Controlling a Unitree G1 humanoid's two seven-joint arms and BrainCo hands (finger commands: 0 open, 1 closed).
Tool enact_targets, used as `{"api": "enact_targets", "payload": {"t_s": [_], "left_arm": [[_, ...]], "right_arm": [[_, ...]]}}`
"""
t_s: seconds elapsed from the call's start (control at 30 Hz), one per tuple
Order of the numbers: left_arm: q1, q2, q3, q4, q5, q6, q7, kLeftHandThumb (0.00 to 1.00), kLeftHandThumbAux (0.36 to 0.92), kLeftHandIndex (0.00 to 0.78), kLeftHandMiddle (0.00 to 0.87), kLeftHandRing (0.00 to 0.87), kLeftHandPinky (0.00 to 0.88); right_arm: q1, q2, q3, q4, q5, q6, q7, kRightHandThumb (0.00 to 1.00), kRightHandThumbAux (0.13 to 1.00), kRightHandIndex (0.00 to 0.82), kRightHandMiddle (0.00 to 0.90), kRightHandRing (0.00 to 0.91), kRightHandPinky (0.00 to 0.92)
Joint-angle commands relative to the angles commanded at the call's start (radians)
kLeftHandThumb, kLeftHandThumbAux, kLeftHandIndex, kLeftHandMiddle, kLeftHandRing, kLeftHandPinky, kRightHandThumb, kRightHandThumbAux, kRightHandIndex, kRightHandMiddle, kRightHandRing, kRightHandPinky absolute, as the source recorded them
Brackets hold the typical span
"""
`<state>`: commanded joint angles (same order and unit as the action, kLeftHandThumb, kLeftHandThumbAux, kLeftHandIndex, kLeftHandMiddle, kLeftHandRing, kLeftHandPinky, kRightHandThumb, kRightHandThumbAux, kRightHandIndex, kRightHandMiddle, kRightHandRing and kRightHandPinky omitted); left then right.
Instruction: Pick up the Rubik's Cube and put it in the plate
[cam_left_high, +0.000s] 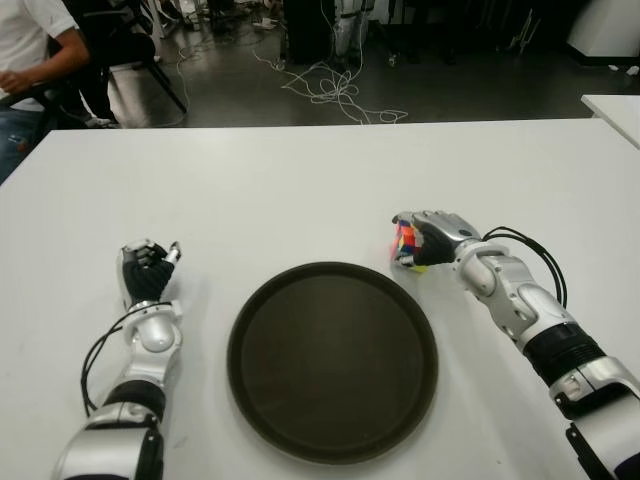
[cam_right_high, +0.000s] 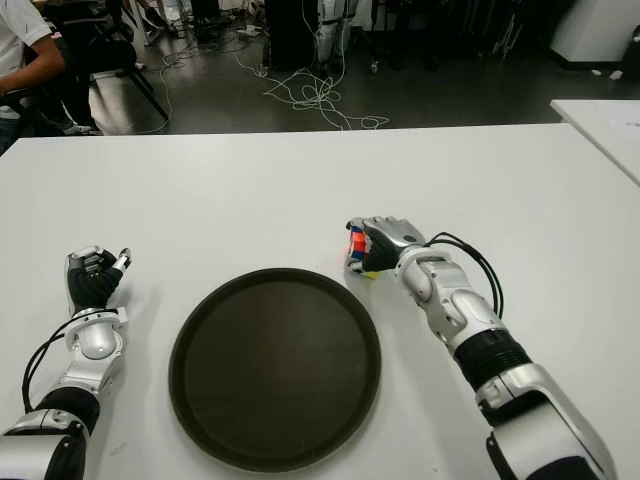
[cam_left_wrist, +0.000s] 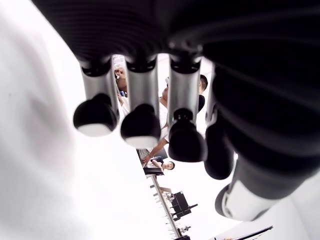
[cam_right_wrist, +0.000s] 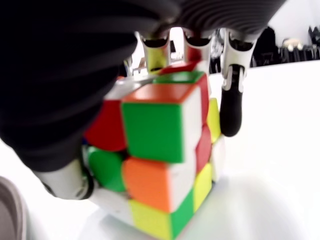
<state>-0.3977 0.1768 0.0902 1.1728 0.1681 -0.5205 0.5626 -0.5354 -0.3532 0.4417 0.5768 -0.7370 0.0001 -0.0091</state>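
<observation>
The Rubik's Cube sat on the white table, right of centre in the eye views, just off the upper-right rim of the dark round plate. The right hand was wrapped over it: in the right wrist view, fingers curled down the far side of the cube and the thumb sat on the near side, so the cube was pinched betw. them. It looked still in contact w/ the table in that view, so prob. gripped but not yet lifted. The hand came over the top from the right, which left the side toward the plate free, sensible as the carry is a short move left and down the frame onto the plate.

The left hand showed at lower left of the eye views, left of the plate, well apart from the cube. Its fingers were curled, holding nothing, per the left wrist view. Idle, kept out of the way.

A person sat at the upper left edge, behind the table; cables lay on the floor at top centre.
</observation>
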Motion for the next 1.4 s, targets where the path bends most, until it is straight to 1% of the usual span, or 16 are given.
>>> {"api": "enact_targets", "payload": {"t_s": [0.07, 0.13, 0.27, 0.43, 0.6, 0.77, 1.17, 1.4], "left_arm": [[-0.001, 0.0, 0.0, 0.001, 0.0, 0.003, 0.002, 0.361, 0.767, 0.694, 0.841, 0.85, 0.853], [-0.001, -0.001, 0.001, 0.001, -0.001, 0.005, 0.003, 0.371, 0.761, 0.696, 0.842, 0.851, 0.856], [-0.001, 0.0, 0.0, -0.001, 0.0, 0.008, 0.001, 0.374, 0.759, 0.698, 0.843, 0.851, 0.852], [0.0, 0.002, -0.004, -0.001, 0.005, 0.009, 0.002, 0.374, 0.76, 0.694, 0.842, 0.852, 0.858], [0.001, 0.002, -0.005, 0.0, 0.008, -0.002, 0.006, 0.37, 0.763, 0.68, 0.837, 0.849, 0.85], [0.002, 0.001, -0.006, 0.001, 0.011, -0.009, 0.013, 0.341, 0.781, 0.693, 0.838, 0.849, 0.851], [-0.001, -0.002, 0.002, 0.003, 0.002, -0.004, 0.015, 0.383, 0.753, 0.712, 0.851, 0.858, 0.864], [0.0, -0.004, 0.006, 0.001, -0.005, -0.003, 0.008, 0.4, 0.748, 0.696, 0.843, 0.853, 0.861]], "right_arm": [[0.004, 0.004, -0.002, -0.004, -0.002, 0.01, -0.023, 0.699, 0.716, 0.43, 0.738, 0.737, 0.721], [0.007, 0.009, -0.005, -0.009, -0.002, 0.019, -0.041, 0.7, 0.716, 0.431, 0.746, 0.742, 0.723], [0.013, 0.017, -0.01, -0.017, 0.004, 0.034, -0.068, 0.7, 0.717, 0.432, 0.75, 0.746, 0.725], [0.021, 0.028, -0.022, -0.027, 0.017, 0.042, -0.089, 0.701, 0.718, 0.433, 0.757, 0.756, 0.749], [0.03, 0.04, -0.036, -0.042, 0.022, 0.055, -0.1, 0.701, 0.719, 0.433, 0.756, 0.754, 0.749], [0.034, 0.041, -0.036, -0.059, 0.018, 0.071, -0.09, 0.701, 0.719, 0.433, 0.755, 0.756, 0.754], [0.041, 0.04, -0.033, -0.083, 0.012, 0.086, -0.094, 0.703, 0.718, 0.434, 0.759, 0.76, 0.754], [0.045, 0.042, -0.037, -0.089, 0.016, 0.091, -0.099, 0.704, 0.717, 0.435, 0.765, 0.762, 0.756]]}}
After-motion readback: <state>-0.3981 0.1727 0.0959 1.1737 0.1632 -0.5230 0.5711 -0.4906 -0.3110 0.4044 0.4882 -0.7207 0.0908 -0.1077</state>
